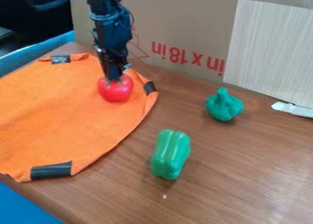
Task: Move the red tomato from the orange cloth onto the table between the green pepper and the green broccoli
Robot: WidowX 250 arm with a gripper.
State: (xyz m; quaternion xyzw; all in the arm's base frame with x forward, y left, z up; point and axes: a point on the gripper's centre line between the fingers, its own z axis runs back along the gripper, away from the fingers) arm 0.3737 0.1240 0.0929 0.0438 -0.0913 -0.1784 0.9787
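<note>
The black gripper [114,71] hangs down at the upper left, its lower end right at the top of a red tomato [116,90]. The tomato has a green stem and stands on the right part of an orange cloth [67,118]. Whether the gripper touches or holds the tomato, I cannot tell. On the brown wooden table [245,173], a green bell pepper [170,154] lies right of the cloth. Farther back and to the right is a piece of green broccoli [224,105].
A cardboard sheet [183,17] with red print stands along the back edge. Against it at the right leans a pale wood-patterned panel [269,49], with a white strip [292,109] at its foot. Dark tape [51,170] holds the cloth's edges. Blue surfaces [24,207] border the left side.
</note>
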